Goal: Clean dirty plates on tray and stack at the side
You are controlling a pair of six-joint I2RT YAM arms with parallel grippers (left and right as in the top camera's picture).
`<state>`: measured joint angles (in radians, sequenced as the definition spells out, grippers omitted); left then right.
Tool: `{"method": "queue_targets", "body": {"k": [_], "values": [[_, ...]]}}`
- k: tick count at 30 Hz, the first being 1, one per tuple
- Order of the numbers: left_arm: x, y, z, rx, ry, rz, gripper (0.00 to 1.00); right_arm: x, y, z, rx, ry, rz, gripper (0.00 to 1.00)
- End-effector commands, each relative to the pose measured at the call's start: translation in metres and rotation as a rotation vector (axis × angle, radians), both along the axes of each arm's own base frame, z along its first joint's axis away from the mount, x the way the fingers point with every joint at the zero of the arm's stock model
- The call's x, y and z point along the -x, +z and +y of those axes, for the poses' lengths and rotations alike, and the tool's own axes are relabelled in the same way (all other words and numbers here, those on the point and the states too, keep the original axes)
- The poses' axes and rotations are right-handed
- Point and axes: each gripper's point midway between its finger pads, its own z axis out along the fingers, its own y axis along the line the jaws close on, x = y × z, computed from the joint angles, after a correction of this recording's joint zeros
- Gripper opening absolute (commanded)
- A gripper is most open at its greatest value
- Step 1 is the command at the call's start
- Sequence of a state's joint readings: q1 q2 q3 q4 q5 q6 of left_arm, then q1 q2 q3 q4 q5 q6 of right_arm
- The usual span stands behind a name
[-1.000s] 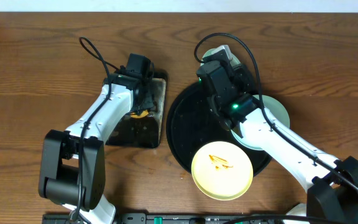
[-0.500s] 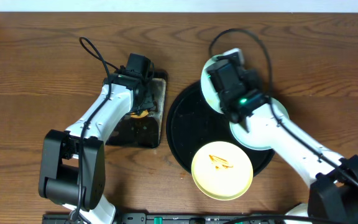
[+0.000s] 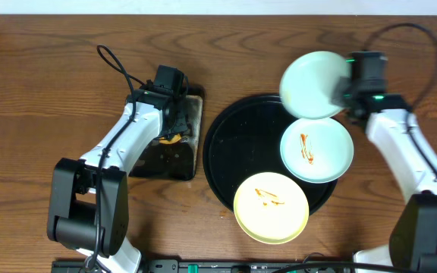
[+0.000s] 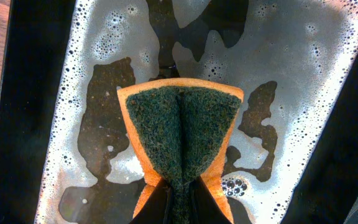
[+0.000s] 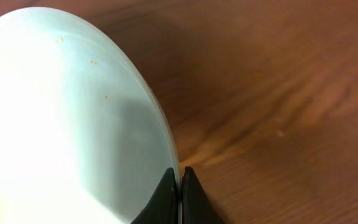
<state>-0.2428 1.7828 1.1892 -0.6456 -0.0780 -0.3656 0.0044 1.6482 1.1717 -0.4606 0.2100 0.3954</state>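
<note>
My right gripper [image 3: 347, 85] is shut on the rim of a pale mint plate [image 3: 314, 83], held tilted in the air over the far right edge of the round black tray [image 3: 237, 152]. In the right wrist view the fingers pinch that plate's [image 5: 61, 124] edge at the gripper [image 5: 180, 186], with bare wood behind. A second mint plate [image 3: 317, 150] with an orange streak lies on the tray's right side. A yellow plate [image 3: 271, 207] with sauce sits at the tray's front. My left gripper [image 4: 180, 200] is shut on a folded orange-and-green sponge [image 4: 182, 134].
The sponge hangs over a small rectangular black tray [image 3: 174, 155] left of the round one. It holds soapy water with foam [image 4: 98, 74]. Bare wooden table [image 3: 400, 45] lies to the right of the round tray.
The right arm has swung right and away from the tray's centre, carrying the mint plate with it. The streaked mint plate underneath is now uncovered. The left arm has not moved.
</note>
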Motion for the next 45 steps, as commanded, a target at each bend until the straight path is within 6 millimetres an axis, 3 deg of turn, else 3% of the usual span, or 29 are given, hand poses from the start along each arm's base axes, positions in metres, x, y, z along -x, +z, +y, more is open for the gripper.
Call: {"method": "queue_targets", "body": {"k": [1,6,11,15,21,33,34,36,38,41,45], "values": [[0.001,-0.006,0.005,-0.016,0.009,0.014,0.08,-0.001,0.015,-0.027,-0.173,-0.105,-0.060,0.01],[0.001,-0.006,0.005,-0.016,0.009,0.014,0.08,0.024,0.006,-0.092,-0.188,-0.275,-0.026,0.01],[0.001,-0.006,0.005,-0.016,0.009,0.014,0.08,0.053,-0.007,-0.136,-0.197,-0.402,0.011,0.01],[0.001,-0.006,0.005,-0.016,0.009,0.014,0.08,0.070,-0.016,-0.156,-0.203,-0.466,0.030,0.01],[0.002,-0.006,0.004,-0.016,0.009,0.015,0.08,0.094,-0.034,-0.170,-0.171,-0.534,0.083,0.01],[0.002,-0.007,0.005,-0.016,0.009,0.018,0.08,0.103,-0.051,-0.175,-0.134,-0.561,0.087,0.01],[0.002,-0.007,0.005,-0.016,0.009,0.018,0.08,0.103,-0.050,-0.175,-0.133,-0.561,0.084,0.05],[0.002,-0.007,0.005,-0.016,0.009,0.018,0.08,0.102,-0.050,-0.175,-0.133,-0.561,0.081,0.33],[0.002,-0.007,0.005,-0.016,0.009,0.018,0.08,0.100,-0.051,-0.172,-0.150,-0.546,0.079,0.50],[0.002,-0.007,0.005,-0.016,0.009,0.018,0.08,0.088,-0.052,-0.150,-0.230,-0.411,0.075,0.53],[0.002,-0.007,0.005,-0.016,0.009,0.018,0.08,0.077,-0.051,-0.092,-0.431,-0.105,0.080,0.53]]}}
